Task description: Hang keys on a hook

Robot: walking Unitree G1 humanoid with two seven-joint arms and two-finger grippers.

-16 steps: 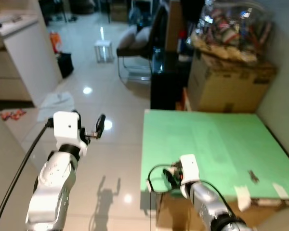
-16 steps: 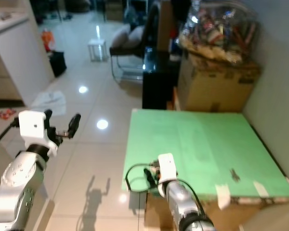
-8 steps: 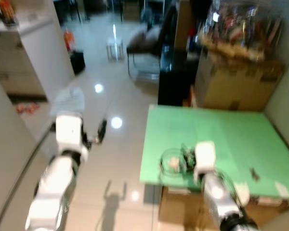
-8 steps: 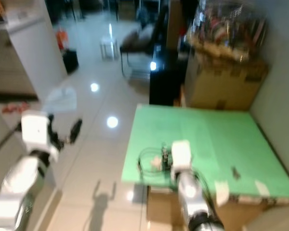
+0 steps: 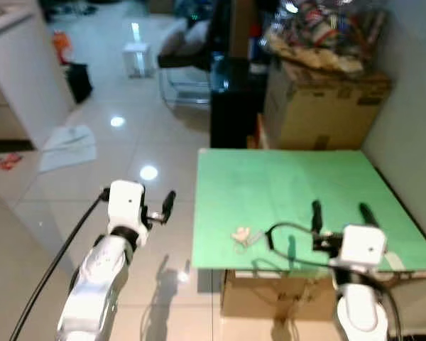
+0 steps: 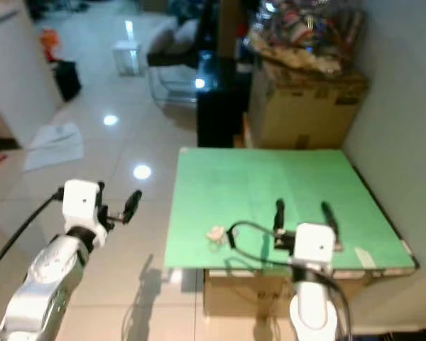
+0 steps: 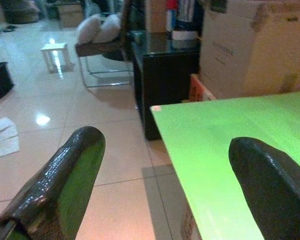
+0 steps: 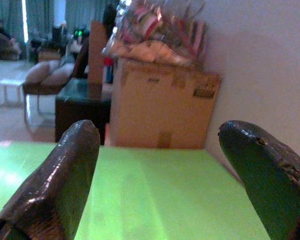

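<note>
Green tabletop (image 5: pixel 291 192) spans the scene before a cardboard box (image 5: pixel 319 106). Over its near edge the right gripper (image 5: pixel 339 212) hovers, fingers spread apart and empty. Nearby, toward the table's left corner, lie the keys (image 5: pixel 243 235) — small and pale. Off the table's left side, the left gripper (image 5: pixel 168 205) hangs above glossy floor tiles (image 5: pixel 128 149), fingers parted.

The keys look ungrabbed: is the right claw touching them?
Apart. In the left eye view, the keys lie on the green table, with bare tabletop between them and the right claw.

Green table (image 5: pixel 284 185) with keys (image 5: pixel 243 235) near front edge
</note>
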